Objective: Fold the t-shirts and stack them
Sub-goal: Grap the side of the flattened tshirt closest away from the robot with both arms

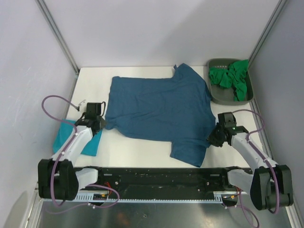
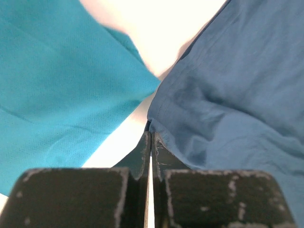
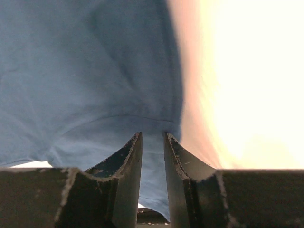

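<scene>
The dark steel-blue t-shirt (image 1: 161, 107) lies spread flat mid-worktop (image 1: 137, 149), a folded turquoise t-shirt (image 1: 92, 142) at near left and green t-shirts (image 1: 232, 78) in the far-right tray (image 1: 216, 92). The left tool (image 2: 151, 135) is closed at the blue shirt's left edge, apparently nipping it. The right tool (image 3: 152, 137) stands apart astride the right edge. The cloth looks light and limp, so it should be pinched at opposite edges and lifted evenly to avoid sagging.

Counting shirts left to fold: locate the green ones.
Top view, far right corner: the green t-shirts lie crumpled in the dark grey tray.
</scene>
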Tool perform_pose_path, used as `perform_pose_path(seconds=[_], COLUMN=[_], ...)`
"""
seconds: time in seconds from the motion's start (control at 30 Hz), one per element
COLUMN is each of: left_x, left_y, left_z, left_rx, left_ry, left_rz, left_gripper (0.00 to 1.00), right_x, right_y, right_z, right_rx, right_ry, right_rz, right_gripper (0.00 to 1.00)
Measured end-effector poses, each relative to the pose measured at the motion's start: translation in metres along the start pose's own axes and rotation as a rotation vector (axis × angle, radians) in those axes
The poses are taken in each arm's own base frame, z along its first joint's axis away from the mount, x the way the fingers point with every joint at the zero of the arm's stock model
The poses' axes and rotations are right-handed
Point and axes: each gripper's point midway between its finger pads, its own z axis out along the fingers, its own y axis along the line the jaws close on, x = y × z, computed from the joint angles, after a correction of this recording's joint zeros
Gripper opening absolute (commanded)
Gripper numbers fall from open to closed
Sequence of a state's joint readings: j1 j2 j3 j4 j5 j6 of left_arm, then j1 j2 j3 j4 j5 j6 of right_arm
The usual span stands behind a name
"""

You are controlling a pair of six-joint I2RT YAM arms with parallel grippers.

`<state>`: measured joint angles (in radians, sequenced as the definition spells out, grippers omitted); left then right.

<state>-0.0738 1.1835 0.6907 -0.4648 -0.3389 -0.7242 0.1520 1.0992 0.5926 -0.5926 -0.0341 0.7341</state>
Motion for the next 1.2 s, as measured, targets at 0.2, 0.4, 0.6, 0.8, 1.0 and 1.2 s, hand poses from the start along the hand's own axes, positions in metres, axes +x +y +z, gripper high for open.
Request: perform_pose_path(seconds=[0.2,0.4,0.6,0.8,1.0,1.2], left_x=[-0.026,-0.028,-0.028,-0.028,-0.027,-0.025], left_y=[-0.001,0.006,0.008,0.009,0.008,0.007], left_z=[-0.016,-0.015,-0.014,-0.013,-0.013,-0.012], left_rx=[0.034,0.022,0.027,0.028,0.036,0.037], left_ry=[-0.074,-0.066,-0.055,-0.048,-0.041,-0.032], left_rz=[-0.037,-0.045,-0.042,-0.053,-0.053,-0.051], left_gripper=[0.00,0.00,0.00,0.00,0.00,0.00], right_x=[0.010,0.016,0.033,0.072,0.086,0.087], right_y=[-0.035,-0.038,-0.023,-0.011,-0.023,-0.034], right_z=[-0.002,-0.009,-0.016,-0.012,-0.006,-0.007], right_rx=[0.068,0.060,0.008,0.037,0.132,0.189], right_ry=[0.012,0.008,0.022,0.098,0.119,0.108], right_rz=[0.097,0.125,0.095,0.014,0.037,0.062], right_gripper=[0.30,0.32,0.33,0.33,0.34,0.36])
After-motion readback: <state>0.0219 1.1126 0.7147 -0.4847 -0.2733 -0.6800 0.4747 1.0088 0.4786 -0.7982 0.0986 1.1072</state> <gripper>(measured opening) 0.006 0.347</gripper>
